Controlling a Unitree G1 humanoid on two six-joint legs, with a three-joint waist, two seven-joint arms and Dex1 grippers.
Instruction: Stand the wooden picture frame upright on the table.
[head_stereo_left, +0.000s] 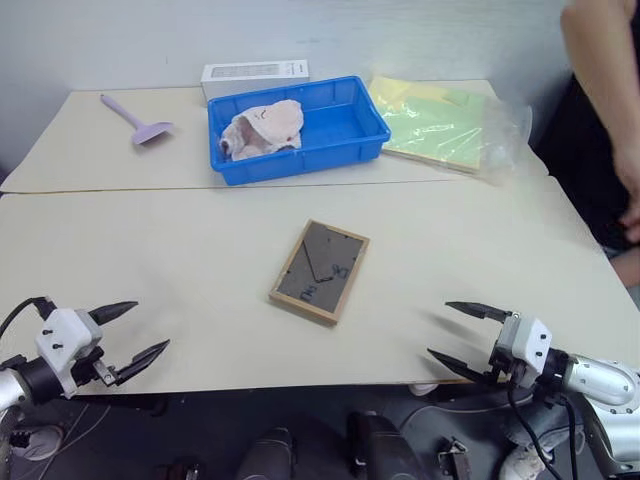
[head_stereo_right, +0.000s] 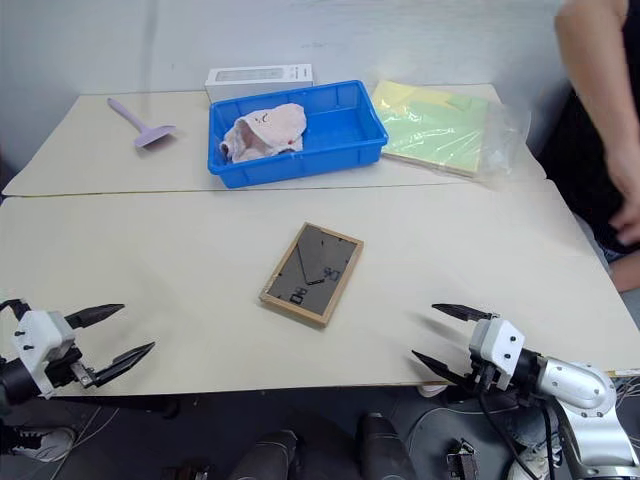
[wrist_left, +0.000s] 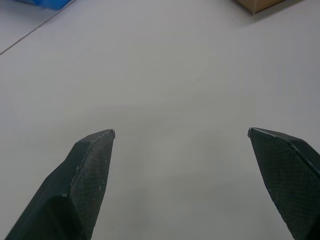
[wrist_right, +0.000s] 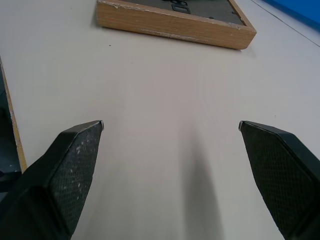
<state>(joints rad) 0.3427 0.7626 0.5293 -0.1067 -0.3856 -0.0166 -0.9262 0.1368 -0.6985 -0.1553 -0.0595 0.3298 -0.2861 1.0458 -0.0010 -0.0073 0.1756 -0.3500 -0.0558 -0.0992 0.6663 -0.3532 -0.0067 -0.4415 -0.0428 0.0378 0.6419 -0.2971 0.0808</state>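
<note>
Two pincers hover over the near edge of a beige worktop (head_stereo_left: 200, 260), both spread wide with nothing between their black fingers. The left pincer (head_stereo_left: 135, 332) sits at about eight o'clock in the head view, the right pincer (head_stereo_left: 460, 335) at about four o'clock, and each angles inward toward the middle of the worktop.

Between them and a little farther away, near the centre, lies the wooden picture frame (head_stereo_left: 320, 271). It rests flat, back side up, so its dark panel and folded easel leg face the ceiling, and its long sides run slightly askew to the worktop edge. The right wrist view shows the frame's light wood border (wrist_right: 175, 24) just ahead of that pincer, apart from it. Neither pincer touches the frame.

Judging by this layout, the arms are posed for an approach from both sides: one could lift an edge while the other steadies it or swings the leg out. The task looks barely begun, since the frame is not yet upright.

Beyond the seam between the worktop's two sections, at twelve o'clock, a blue tray (head_stereo_left: 345, 125) holds a crumpled pinkish cloth (head_stereo_left: 262, 128). A white flat box (head_stereo_left: 254, 72) lies behind it, a lilac scraper (head_stereo_left: 140, 122) at eleven o'clock, and yellow-green sheets in clear plastic (head_stereo_left: 445, 125) at one o'clock. A person's arm (head_stereo_left: 605, 90) shows at two o'clock.
</note>
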